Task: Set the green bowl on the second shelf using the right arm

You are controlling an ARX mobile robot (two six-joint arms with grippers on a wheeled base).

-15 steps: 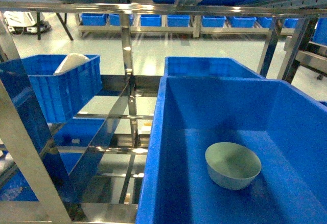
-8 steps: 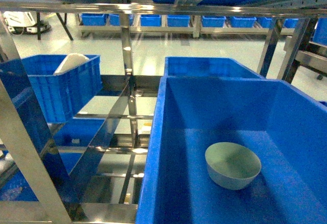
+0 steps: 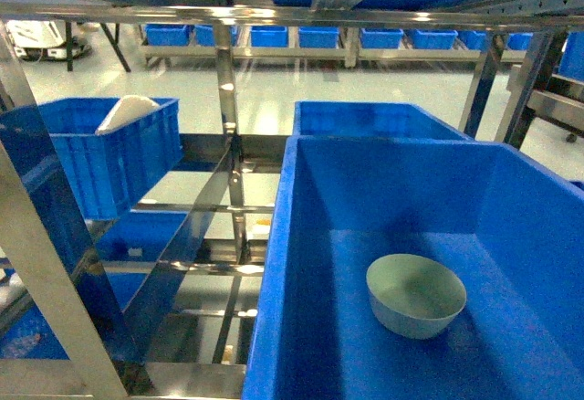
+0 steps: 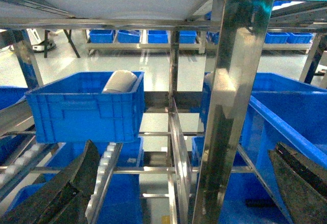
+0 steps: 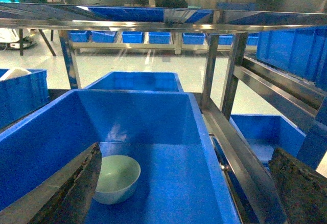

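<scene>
The green bowl stands upright and empty on the floor of the large deep blue crate that sits on the second shelf's steel rails. Neither gripper shows in the head view. In the right wrist view my right gripper is open, its dark fingers spread wide. The green bowl lies just beside the left finger, touching nothing, inside the blue crate. My left gripper is open too and holds nothing, facing the rack's left bay.
A smaller ribbed blue crate with a white dish stands at the left. Another blue crate sits behind the large one. A steel upright rises close before the left wrist, with a roller track below.
</scene>
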